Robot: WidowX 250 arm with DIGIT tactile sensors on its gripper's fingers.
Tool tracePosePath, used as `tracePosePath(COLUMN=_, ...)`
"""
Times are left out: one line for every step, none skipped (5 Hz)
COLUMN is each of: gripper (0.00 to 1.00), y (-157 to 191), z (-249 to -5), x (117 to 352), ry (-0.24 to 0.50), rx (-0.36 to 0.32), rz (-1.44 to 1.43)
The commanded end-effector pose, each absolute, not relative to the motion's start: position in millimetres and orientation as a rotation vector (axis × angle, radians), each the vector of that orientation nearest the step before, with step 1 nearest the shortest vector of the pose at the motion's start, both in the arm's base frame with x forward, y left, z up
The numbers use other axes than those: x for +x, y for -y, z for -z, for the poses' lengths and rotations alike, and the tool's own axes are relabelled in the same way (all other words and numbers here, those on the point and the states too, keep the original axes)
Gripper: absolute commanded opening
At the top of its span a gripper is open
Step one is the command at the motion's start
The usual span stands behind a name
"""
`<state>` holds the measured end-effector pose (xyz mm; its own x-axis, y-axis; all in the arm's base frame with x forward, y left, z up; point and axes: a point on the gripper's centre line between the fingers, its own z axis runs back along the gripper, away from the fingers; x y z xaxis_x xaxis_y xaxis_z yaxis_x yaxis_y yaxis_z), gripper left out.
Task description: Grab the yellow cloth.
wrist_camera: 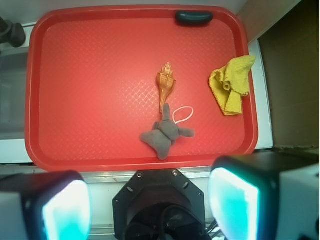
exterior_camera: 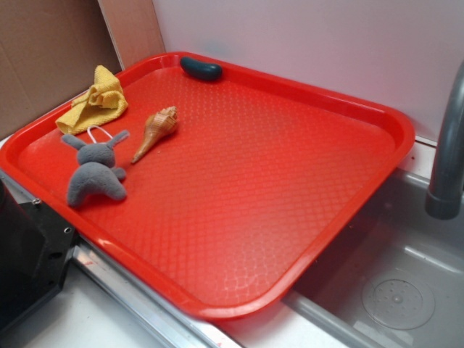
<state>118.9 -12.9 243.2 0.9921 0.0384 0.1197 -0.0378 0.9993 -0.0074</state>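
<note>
The yellow cloth lies crumpled on the red tray's far left corner; in the wrist view the yellow cloth is at the tray's right edge. My gripper hangs high above the counter, short of the tray's near rim, open, with nothing between its two glowing fingers. It is well apart from the cloth. The gripper itself is out of the exterior view.
A grey plush toy and a tan spiral seashell lie beside the cloth. A dark oblong object rests at the tray's back rim. A sink basin and grey faucet are on the right. The robot base sits at left.
</note>
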Motion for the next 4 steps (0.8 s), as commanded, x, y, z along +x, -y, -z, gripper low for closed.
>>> tracePosePath(gripper=1.00, y=12.9, z=-243.2, x=118.9, ry=0.120, rx=-0.005, rz=-0.038)
tracePosePath(gripper=1.00, y=-6.5, z=-232.6, x=130.9, ry=0.154, rx=0.004, rz=-0.256)
tracePosePath(gripper=1.00, y=-26.8, z=-219.8, x=142.8, ry=0.185, rx=0.047, rz=-0.456)
tracePosePath(gripper=1.00, y=-50.4, z=-195.1, x=160.6, ry=0.221, rx=0.038, rz=-0.667)
